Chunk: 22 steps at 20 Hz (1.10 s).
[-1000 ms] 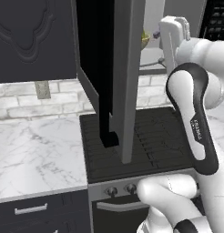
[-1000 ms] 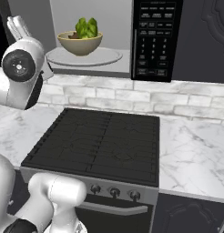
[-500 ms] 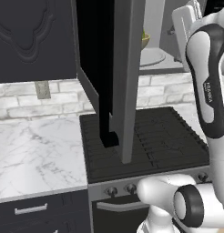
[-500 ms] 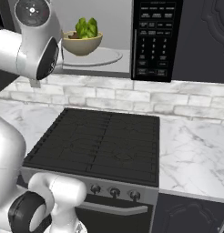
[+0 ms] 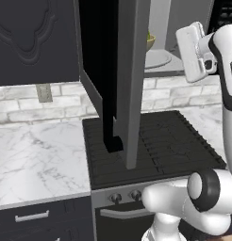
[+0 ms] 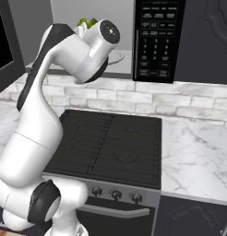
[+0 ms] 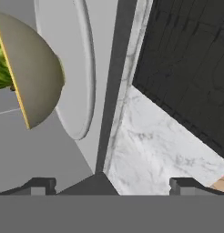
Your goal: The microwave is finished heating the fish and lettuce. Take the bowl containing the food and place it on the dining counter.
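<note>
The microwave [image 6: 154, 41] stands open above the stove, its black door [image 5: 129, 80] swung out to the left. Inside, the tan bowl [image 7: 36, 77] sits on the white turntable [image 7: 77, 68] with green lettuce [image 7: 2, 63] in it. The fish is hidden and the dining counter is out of view. My gripper [image 7: 111, 185] is open and empty, just outside the microwave opening, and the hand view is rolled so the bowl lies to its upper left. In the right base view my arm covers most of the bowl, and the lettuce [image 6: 87, 22] peeks above it.
The black stove [image 6: 110, 143] lies directly below the microwave, with marble worktop [image 5: 37, 160] to its left and more worktop [image 6: 198, 152] to its right. The open door hangs over the stove's left half. A brick backsplash [image 6: 134, 94] runs behind.
My arm has swung up and over toward the microwave opening, and it now covers the bowl in the right base view. The gripper has stayed open.
</note>
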Available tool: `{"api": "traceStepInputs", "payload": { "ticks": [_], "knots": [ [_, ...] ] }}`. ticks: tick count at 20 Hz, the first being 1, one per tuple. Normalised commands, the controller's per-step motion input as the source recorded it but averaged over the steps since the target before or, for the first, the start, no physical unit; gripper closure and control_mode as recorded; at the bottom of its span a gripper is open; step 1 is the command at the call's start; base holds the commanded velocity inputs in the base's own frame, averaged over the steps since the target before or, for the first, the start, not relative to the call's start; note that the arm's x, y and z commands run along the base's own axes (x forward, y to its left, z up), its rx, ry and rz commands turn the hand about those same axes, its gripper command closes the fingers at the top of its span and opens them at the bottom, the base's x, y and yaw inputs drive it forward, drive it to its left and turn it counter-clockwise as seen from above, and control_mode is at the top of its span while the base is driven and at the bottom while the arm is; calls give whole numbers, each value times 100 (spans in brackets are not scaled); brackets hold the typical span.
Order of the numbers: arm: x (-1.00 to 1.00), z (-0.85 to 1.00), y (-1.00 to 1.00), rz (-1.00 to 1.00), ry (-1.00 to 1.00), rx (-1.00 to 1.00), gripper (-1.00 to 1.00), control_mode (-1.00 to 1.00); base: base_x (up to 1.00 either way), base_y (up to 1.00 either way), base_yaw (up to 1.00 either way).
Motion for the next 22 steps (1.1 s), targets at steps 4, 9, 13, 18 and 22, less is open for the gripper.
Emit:
{"api": "traceStepInputs", "payload": {
  "ticks": [4, 9, 13, 18, 22],
  "knots": [
    [33, 2, 0, 0, -1, 0, -100, -100, 0, 0, 0],
    [51, 14, 5, 0, -18, -1, -100, -100, 0, 0, 0],
    [63, 3, 4, 0, -4, 0, -100, -100, 0, 0, 0],
    [70, 2, 6, 0, 0, 0, -100, -100, 0, 0, 0],
    [65, 7, 7, 0, 1, 0, -100, -100, 0, 0, 0]
  ]
}}
